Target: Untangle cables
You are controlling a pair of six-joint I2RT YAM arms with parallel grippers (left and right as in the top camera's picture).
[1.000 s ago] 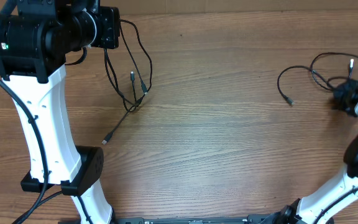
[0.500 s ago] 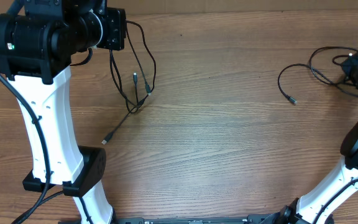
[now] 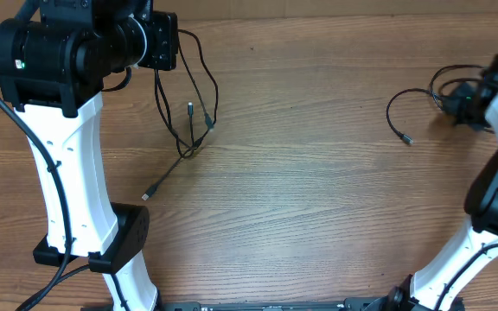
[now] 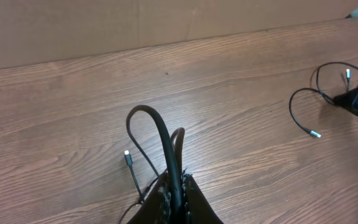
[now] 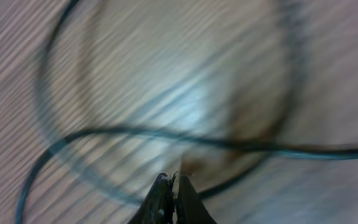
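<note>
From overhead: held the cable bundle [image 3: 199, 112] in the left gripper [image 3: 169, 41] near the far left corner of the tabletop [image 3: 318, 207]. Had the right gripper [image 3: 458, 102] at the right edge, over the third cable [image 3: 388, 111].

From the left wrist: pinched a loop of the bundle [image 4: 165, 138] between fully closed jaws.

From the right wrist, much blurred: showed jaws closed together, seemingly on nothing, with the third cable [image 5: 135, 130] just beyond the tips.

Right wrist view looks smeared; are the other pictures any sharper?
Right wrist view: heavily blurred, the cable a soft streak, pale glare on the table; left wrist view: sharp, looped cables crisp; overhead view: clear, wood grain readable.
</note>
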